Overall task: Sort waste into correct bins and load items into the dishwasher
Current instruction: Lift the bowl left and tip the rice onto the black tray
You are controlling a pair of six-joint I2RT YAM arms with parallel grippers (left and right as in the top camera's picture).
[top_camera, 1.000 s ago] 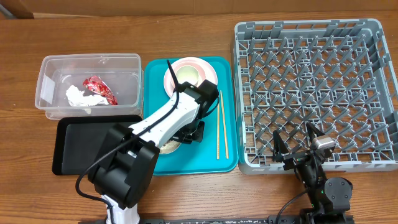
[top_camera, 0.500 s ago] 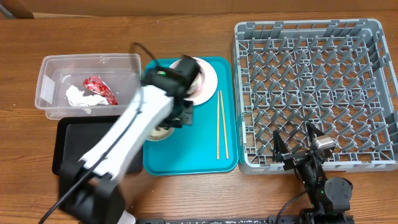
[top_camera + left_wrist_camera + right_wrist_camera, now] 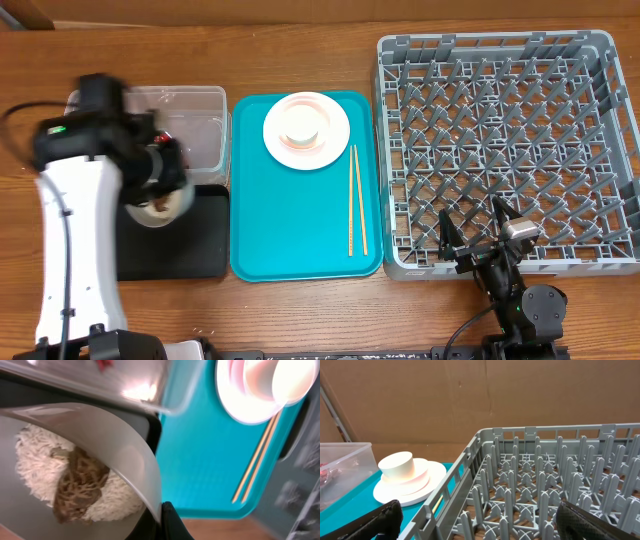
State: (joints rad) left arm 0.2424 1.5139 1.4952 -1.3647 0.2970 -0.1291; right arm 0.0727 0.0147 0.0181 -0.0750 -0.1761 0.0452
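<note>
My left gripper (image 3: 161, 511) is shut on the rim of a white bowl (image 3: 117, 445) holding white rice (image 3: 35, 462) and brown food bits (image 3: 77, 485). Seen from overhead, that bowl (image 3: 155, 208) hangs over the black tray (image 3: 195, 240), just in front of the clear tub (image 3: 200, 125). A scrap of red wrapper (image 3: 103, 364) shows blurred in the tub. The pink plate (image 3: 306, 130) with a white cup or bowl on it and the chopsticks (image 3: 355, 200) lie on the teal tray (image 3: 290, 230). My right gripper (image 3: 487, 525) stands open at the near edge of the grey dish rack (image 3: 505, 150).
The left arm (image 3: 75, 230) stretches along the table's left side and covers part of the tub and black tray. The rack's upright pegs (image 3: 540, 480) fill the right half of the table. Bare wood shows in front of the trays.
The left arm has swung left off the teal tray with the rice bowl, which now hangs over the black tray. The plate is uncovered. The right arm has not moved.
</note>
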